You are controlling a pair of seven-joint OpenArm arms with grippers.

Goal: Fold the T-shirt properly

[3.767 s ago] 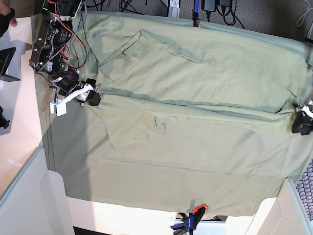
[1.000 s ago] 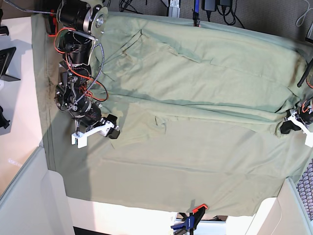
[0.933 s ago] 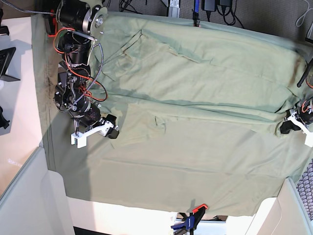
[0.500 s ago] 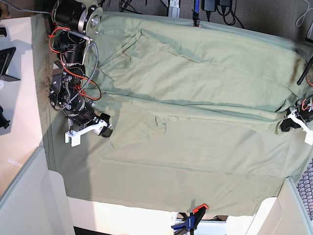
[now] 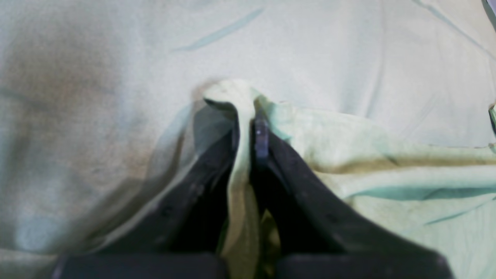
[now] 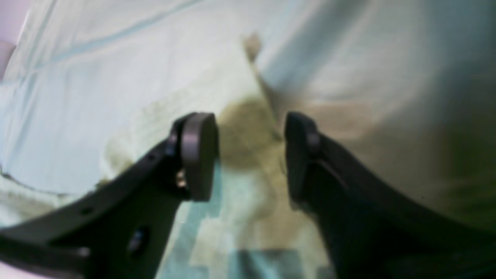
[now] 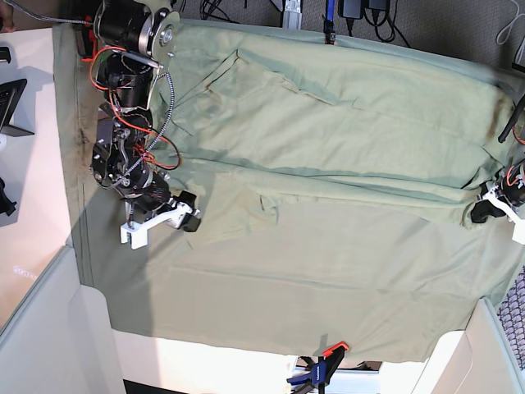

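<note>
The pale green T-shirt (image 7: pixel 344 139) lies spread over the green tablecloth (image 7: pixel 287 304), with a long fold running across its middle. At the right edge of the base view, my left gripper (image 7: pixel 481 213) holds one end of that fold. In the left wrist view, the left gripper (image 5: pixel 248 130) is shut on a pinched ridge of T-shirt (image 5: pixel 387 155) cloth. My right gripper (image 7: pixel 187 222) hovers at the shirt's left edge. It is open in the right wrist view, where the right gripper (image 6: pixel 248 155) straddles a blurred corner of T-shirt (image 6: pixel 242 124) without touching it.
An orange-and-blue clamp (image 7: pixel 321 367) grips the tablecloth's near edge, and another clamp (image 7: pixel 328 33) grips the far edge. White panels stand at the bottom left (image 7: pixel 45 328) and bottom right (image 7: pixel 484 353). Cables and power bricks lie beyond the far edge.
The right arm swung a little left half a second ago and has come back right, to the shirt's left edge. The left gripper has closed on the fold and is now barely moving.
</note>
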